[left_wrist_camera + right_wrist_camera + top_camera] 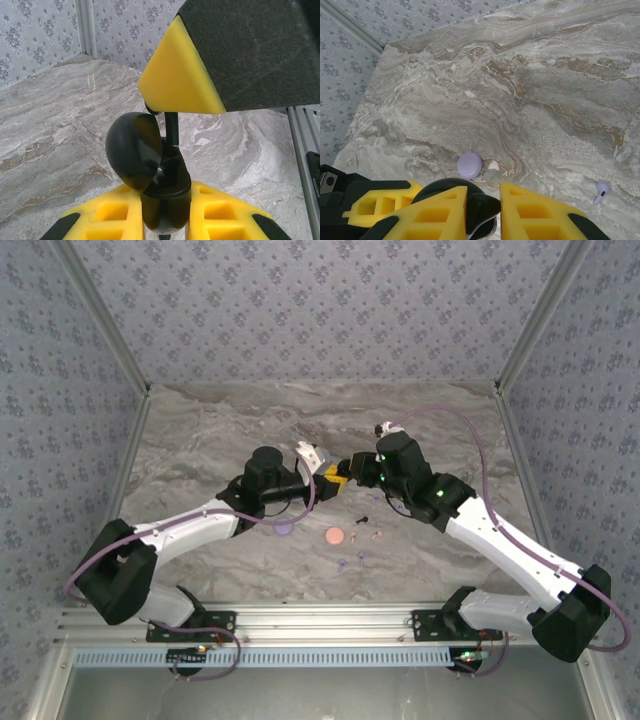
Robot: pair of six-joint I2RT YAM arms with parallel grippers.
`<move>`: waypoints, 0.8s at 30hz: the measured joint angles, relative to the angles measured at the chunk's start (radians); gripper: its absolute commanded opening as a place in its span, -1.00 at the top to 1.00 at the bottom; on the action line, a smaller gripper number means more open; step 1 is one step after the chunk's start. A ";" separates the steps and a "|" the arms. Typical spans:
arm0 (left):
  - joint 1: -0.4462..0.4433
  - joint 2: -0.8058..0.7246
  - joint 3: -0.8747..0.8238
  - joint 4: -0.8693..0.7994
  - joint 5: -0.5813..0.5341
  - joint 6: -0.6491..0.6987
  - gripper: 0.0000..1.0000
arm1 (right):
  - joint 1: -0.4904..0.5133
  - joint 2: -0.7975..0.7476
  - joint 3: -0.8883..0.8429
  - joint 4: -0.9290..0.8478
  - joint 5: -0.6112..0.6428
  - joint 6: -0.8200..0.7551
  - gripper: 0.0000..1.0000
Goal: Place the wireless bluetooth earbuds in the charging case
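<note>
High above the marble table (200,440), midway between its side edges, my left gripper (165,212) is clamped on the open black charging case (135,150). My right gripper (482,207) is closed just above it, pinching a black earbud (171,127) whose stem reaches down into the case. Loose pink earbuds (377,534) and lilac earbuds (362,558) lie nearer the near edge.

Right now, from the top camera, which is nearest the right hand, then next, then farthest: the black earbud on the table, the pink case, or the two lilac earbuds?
1. Black earbud, just below the right hand, slightly right.
2. Pink case, lower, mid-table.
3. Lilac earbuds, lowest, toward the near edge.
</note>
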 measured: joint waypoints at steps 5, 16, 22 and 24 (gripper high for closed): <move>0.000 0.000 0.000 0.002 0.000 -0.008 1.00 | 0.004 0.005 0.000 0.014 0.008 0.000 0.54; 0.000 0.000 0.000 -0.002 -0.013 -0.022 1.00 | 0.012 0.021 0.003 0.024 0.012 -0.016 0.54; 0.000 0.003 0.002 0.011 -0.015 -0.026 1.00 | 0.025 0.037 0.005 0.012 0.014 -0.031 0.54; 0.000 0.003 0.002 0.013 -0.015 -0.026 1.00 | 0.026 0.037 0.005 0.013 0.017 -0.033 0.54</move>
